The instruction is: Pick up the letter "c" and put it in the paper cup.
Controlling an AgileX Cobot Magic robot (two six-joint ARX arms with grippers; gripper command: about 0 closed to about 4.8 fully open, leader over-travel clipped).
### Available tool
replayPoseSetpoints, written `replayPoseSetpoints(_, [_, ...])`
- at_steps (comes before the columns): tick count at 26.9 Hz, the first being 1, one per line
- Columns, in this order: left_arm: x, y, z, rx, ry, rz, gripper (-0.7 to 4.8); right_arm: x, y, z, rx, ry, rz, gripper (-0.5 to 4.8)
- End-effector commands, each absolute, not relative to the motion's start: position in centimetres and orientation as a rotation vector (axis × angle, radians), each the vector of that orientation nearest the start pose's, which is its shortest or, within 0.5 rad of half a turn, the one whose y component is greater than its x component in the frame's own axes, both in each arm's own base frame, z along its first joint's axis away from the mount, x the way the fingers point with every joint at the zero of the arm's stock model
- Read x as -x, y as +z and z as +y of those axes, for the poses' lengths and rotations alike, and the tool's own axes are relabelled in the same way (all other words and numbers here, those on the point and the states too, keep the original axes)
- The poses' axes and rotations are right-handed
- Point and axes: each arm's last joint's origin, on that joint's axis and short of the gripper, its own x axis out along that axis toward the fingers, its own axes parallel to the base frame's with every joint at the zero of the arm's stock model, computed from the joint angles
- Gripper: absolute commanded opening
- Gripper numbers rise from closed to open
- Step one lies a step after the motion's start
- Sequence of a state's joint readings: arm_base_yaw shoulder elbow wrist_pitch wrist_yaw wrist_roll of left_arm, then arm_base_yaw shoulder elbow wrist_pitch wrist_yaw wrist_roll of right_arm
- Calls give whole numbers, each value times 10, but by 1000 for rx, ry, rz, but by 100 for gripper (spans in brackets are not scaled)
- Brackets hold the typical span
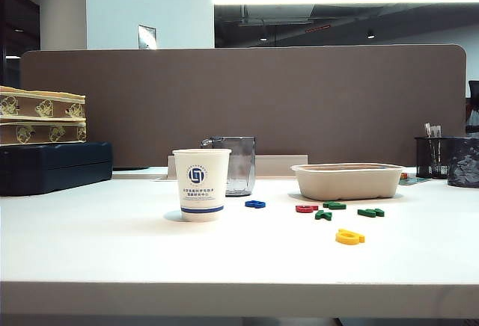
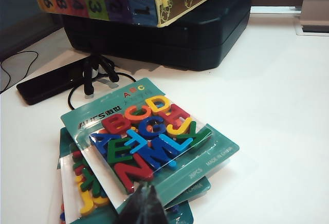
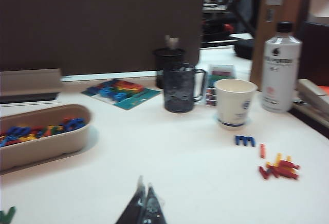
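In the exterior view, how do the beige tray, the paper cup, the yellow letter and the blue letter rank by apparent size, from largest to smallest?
1. beige tray
2. paper cup
3. yellow letter
4. blue letter

The yellow letter lies nearer the camera, so the order of the last two is unsure.

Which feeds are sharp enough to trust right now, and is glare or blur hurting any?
Exterior view: sharp, evenly lit, soft shadow beside the paper cup. Left wrist view: crisp, mild glare on the letter pack. Right wrist view: dim and motion-blurred; another cup looks soft.
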State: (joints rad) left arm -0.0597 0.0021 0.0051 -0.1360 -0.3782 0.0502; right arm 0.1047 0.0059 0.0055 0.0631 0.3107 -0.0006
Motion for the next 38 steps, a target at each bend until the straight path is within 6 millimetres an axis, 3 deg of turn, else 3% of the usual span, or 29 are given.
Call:
replayPoseSetpoints(1, [-95,152,5,-75,318,147,-5,-97,173,1,-14,-134,-91,0])
replayPoseSetpoints(15, [-95,152,5,-75,318,147,-5,-95,183,-3,-2,-51,-201,0])
replayPoseSetpoints(38, [-95,152,5,-75,318,147,-5,-96,181,-5,16,25,-176,0])
